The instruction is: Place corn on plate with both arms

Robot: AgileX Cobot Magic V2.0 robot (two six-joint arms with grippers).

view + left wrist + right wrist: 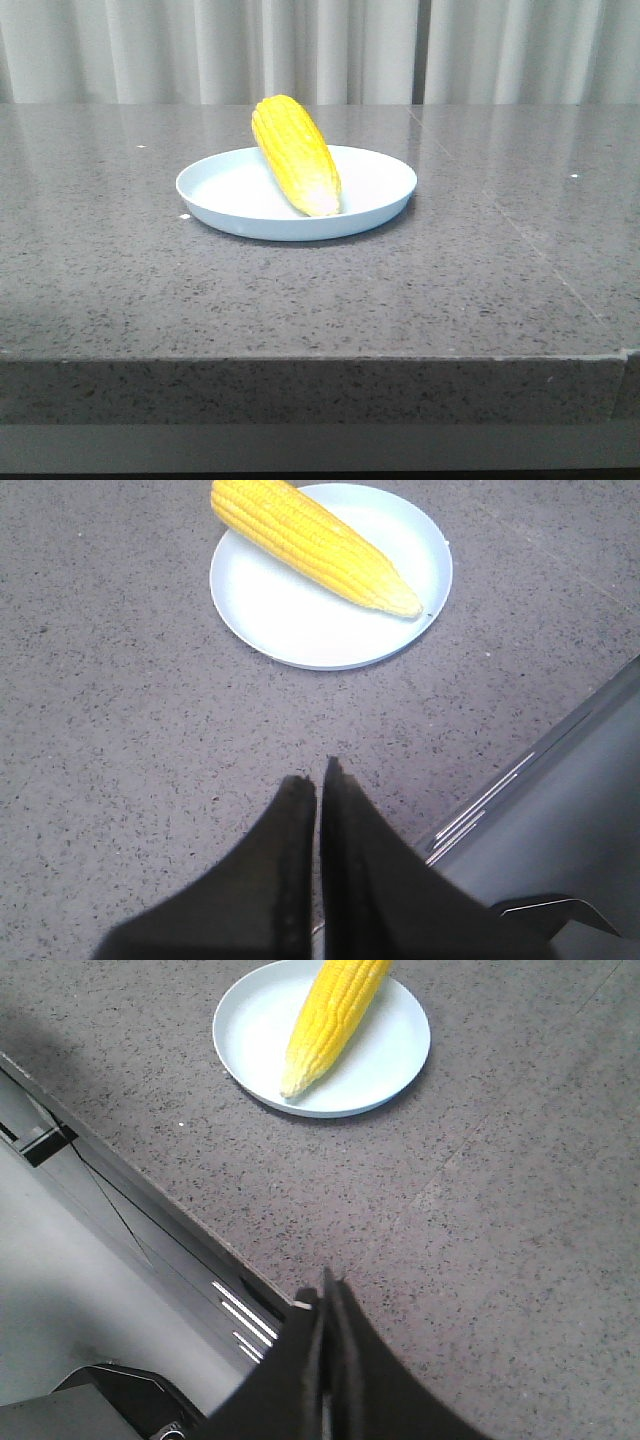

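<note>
Front view: corn (295, 153) lies on plate (296, 192), pale tip toward five o'clock; no grippers shown.
Wrist views: left gripper (317, 772) and right gripper (329, 1285) pressed together above countertop (500, 260).

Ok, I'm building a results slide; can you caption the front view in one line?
Bright yellow husked corn cob lying across the round pale blue plate on the speckled grey stone table, no arms visible.

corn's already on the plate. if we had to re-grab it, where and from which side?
Grip the corn at its thick middle, from above, jaws across its width. It lies slanted on the plate, pale tip toward the near rim, fat end over the far rim. The tapered tip would likely slip; the low rim hinders a side approach.
</note>
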